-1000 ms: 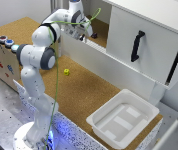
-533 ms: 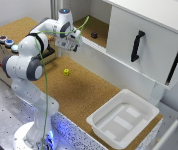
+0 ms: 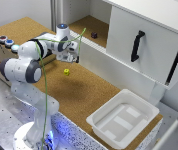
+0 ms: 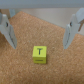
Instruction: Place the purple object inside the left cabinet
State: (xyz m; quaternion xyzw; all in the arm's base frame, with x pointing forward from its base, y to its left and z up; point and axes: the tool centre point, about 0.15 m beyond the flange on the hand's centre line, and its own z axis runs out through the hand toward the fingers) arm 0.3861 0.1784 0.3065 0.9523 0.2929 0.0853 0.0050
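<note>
Jaws wide apart, nothing between them; gripper (image 4: 42, 29) hangs over the cork table (image 3: 89, 92), with the yellow block (image 3: 66, 72) marked T below it. Purple object (image 3: 94, 35) sits on the left cabinet (image 3: 86, 24) floor, at 1 o'clock from the gripper, well apart.

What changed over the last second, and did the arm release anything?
The gripper pulled back out of the left cabinet and now hangs open above the yellow cube. The purple object lies on the cabinet floor. Cube, white tray and cabinet door stayed put.
</note>
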